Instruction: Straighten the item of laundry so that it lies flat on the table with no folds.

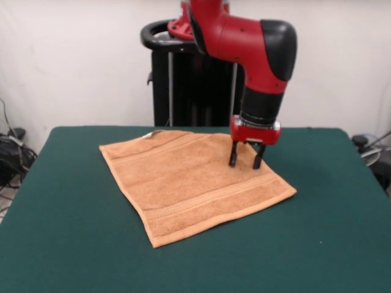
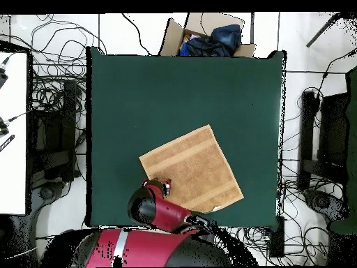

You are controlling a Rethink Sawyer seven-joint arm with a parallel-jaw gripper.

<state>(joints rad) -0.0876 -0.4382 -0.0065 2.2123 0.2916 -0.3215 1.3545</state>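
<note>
Towel (image 1: 189, 183) seen spread flat on counter (image 1: 73, 244). Pincer (image 1: 246, 155) parted, empty, just above towel's corner. Remaining ripples best smoothed outward.

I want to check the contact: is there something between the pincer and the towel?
No. In the front view, the open pincer stands directly on or just above the towel, with nothing between; contact itself I cannot confirm.

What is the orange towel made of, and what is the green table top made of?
The towel looks like soft terry cloth: a fuzzy, matte surface with flatter woven bands near its edges. The table top looks like dark green felt or a similar fabric cover, flat and without shine, though I cannot be sure.
</note>
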